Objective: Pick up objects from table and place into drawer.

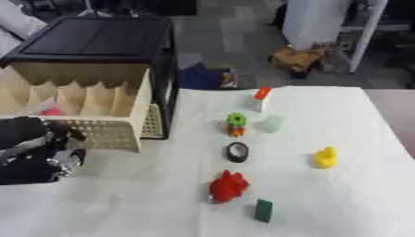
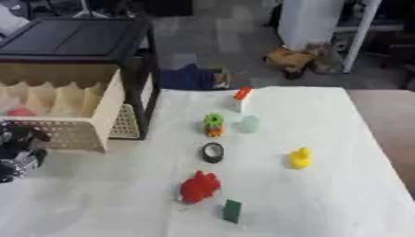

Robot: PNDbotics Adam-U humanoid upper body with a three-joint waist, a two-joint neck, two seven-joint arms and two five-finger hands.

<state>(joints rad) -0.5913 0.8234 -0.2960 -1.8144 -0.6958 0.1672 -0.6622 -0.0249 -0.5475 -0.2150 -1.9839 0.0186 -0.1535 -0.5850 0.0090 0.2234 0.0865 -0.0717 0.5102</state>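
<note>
A beige drawer [image 1: 105, 134] with dividers stands pulled out of a black cabinet [image 1: 97, 39] at the left. A small pink thing [image 1: 53, 112] lies in one of its compartments. My left hand [image 1: 36, 152], black with a silver joint, is low at the left, just in front of the drawer's lattice front. On the white cloth lie a red toy [image 1: 228, 186], a dark green block [image 1: 263, 210], a black ring [image 1: 236, 152], a green and orange toy [image 1: 236, 124], a pale green piece [image 1: 272, 123], a white box with an orange top [image 1: 259, 99] and a yellow duck [image 1: 325, 157].
The white cloth [image 1: 348, 203] covers the table up to its far edge. Beyond it, on the floor, are a blue bag [image 1: 203, 76], a brown box [image 1: 296, 59] and a white cabinet [image 1: 320, 21]. Bare brown tabletop [image 1: 397, 111] shows at the right.
</note>
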